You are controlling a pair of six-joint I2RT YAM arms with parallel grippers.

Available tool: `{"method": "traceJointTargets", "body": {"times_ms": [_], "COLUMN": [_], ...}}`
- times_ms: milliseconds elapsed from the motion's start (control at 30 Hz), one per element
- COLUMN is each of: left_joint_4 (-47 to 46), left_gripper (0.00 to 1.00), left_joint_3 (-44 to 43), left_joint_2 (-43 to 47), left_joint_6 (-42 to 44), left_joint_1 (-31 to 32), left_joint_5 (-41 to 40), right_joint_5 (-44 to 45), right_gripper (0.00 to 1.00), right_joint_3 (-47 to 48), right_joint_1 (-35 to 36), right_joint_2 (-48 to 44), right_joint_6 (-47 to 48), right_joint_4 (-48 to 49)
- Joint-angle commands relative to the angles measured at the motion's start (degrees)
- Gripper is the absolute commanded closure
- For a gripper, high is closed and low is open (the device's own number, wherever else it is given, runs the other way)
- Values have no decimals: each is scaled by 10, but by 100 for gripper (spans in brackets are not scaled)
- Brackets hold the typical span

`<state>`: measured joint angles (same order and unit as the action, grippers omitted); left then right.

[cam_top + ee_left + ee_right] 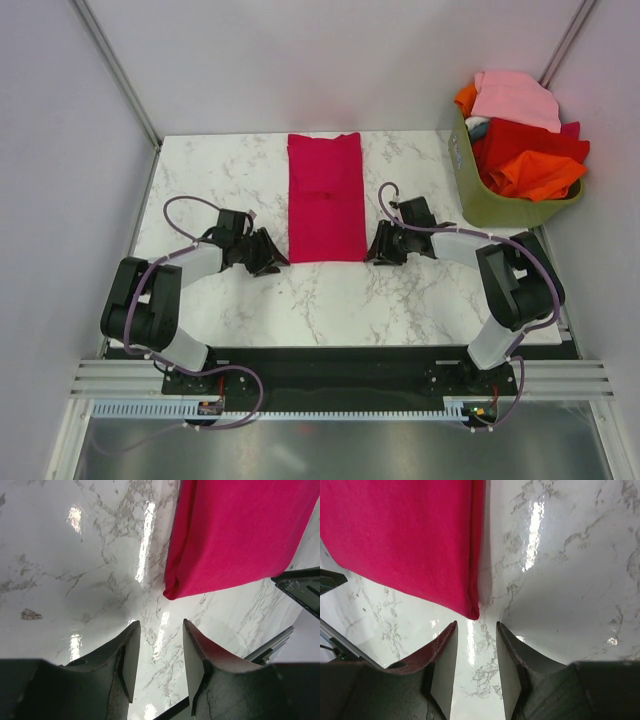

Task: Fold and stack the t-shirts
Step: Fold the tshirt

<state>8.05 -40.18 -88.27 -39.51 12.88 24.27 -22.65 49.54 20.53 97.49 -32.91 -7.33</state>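
Crimson t-shirt [325,197] lies between the left hand [160,629] and right hand [476,629], both low, narrowly parted, empty.

No text, label, brand, number or sign can be read in any of the three views.
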Motion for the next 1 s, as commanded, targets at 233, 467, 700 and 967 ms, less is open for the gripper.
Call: {"method": "traceJointTargets", "body": {"times_ms": [233, 467, 700, 967], "left_joint_4": [-56, -59, -67, -76], "left_gripper": [55, 55, 56, 55], "left_joint_3": [5, -1, -9, -21], "left_joint_2": [-16, -27, -44, -64], "left_joint_6": [24, 25, 20, 9], "left_joint_1": [-1, 0, -1, 9], "left_joint_5": [11, 9, 10, 10], "right_joint_5": [-9, -10, -7, -10], "right_gripper": [66, 88, 100, 100], "right_joint_3": [17, 22, 23, 24], "right_joint_1": [9, 18, 18, 18], "right_joint_2": [33, 50, 53, 49], "right_joint_6": [6, 6, 6, 6], "right_joint_4": [49, 57, 55, 56]}}
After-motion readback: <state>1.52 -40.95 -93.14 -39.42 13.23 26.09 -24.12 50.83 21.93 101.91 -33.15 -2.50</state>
